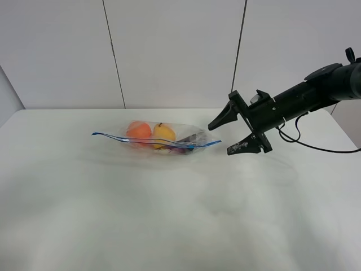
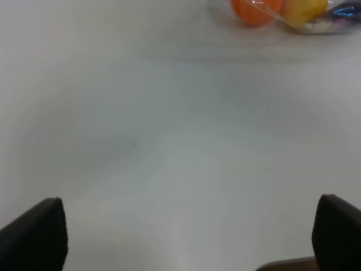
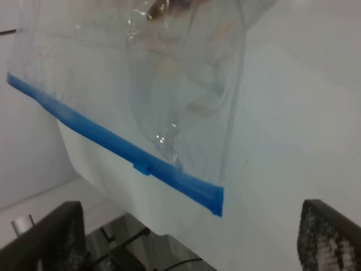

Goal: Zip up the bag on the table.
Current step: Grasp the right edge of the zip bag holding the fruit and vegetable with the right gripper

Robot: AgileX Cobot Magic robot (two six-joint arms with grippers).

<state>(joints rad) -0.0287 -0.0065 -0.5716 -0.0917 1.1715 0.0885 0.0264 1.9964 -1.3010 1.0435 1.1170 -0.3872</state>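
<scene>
Clear floppy plastic zip bag lying toward the far side of the large white round-cornered tabletop, with the black right gripper spread wide at its right end.

Nearest, left gripper gaping and empty, well short of the bag. Farther back, thin blue seal strip along the bag's near edge, with round orange fruit and yellow fruit behind it. Strip's right tip just ahead of the right gripper's parted fingers, unpinched. Beyond, pale panelled wall.

The bag is showing clear, glossy, wrinkled plastic with a smooth blue strip. The counter is looking matt white. The right hand is looking matt black, pads rough.
</scene>
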